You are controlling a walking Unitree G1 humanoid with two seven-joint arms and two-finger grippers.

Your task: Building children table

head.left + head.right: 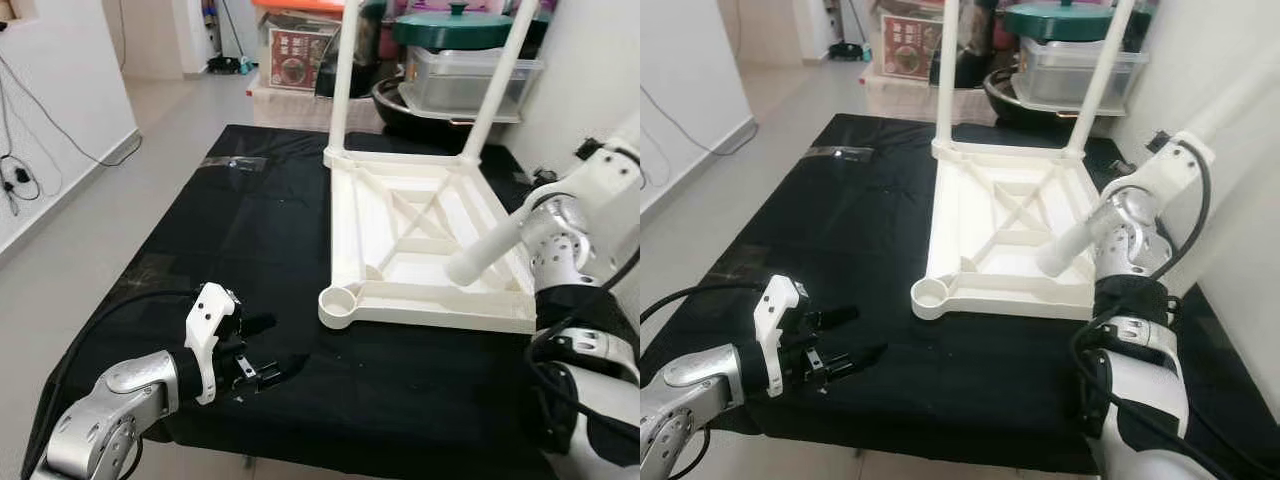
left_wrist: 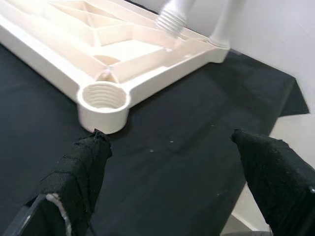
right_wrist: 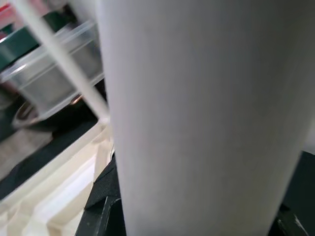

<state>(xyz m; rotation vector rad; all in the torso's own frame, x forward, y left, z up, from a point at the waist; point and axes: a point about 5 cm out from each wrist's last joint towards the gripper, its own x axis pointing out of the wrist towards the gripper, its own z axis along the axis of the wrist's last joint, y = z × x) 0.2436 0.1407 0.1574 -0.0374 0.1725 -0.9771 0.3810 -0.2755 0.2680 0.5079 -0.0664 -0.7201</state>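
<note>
1. The white plastic tabletop [image 1: 430, 240] is lying upside down on the black-clothed counter [image 1: 200, 250], ribbed underside facing up w/ an X brace across the middle. Two legs [image 1: 345, 75] are already standing upright in its far corners.
2. Landmark = the empty threaded socket [image 1: 340, 303] at the tabletop's near left corner: a round cup, ridged inside, smooth outside.
3. Right hand [image 3: 192, 216] is gripping a loose leg [image 1: 490, 250], a smooth matte white tube w/ a threaded tip. I'm judging the grip from the right wrist view, where the leg is running between the black fingers.
4. That leg is slanting: its long axis is running from the hand, off to the right of the socket, down and to the left over the right side of the tabletop. The tip is hovering just above the frame there, well apart from the empty left socket.
5. Left hand [image 1: 255, 370] is sitting low over the cloth, near the socket on its left and nearer side, fingers [image 2: 78, 172] spread apart and holding nothing. The socket is lying just beyond the fingertips.
6. Judgement: left hand is nearer the empty socket, but the right one has the leg. The empty near left socket is prob. the target; the near right corner already has a leg. Leg needs tipping upright before threading in.
</note>
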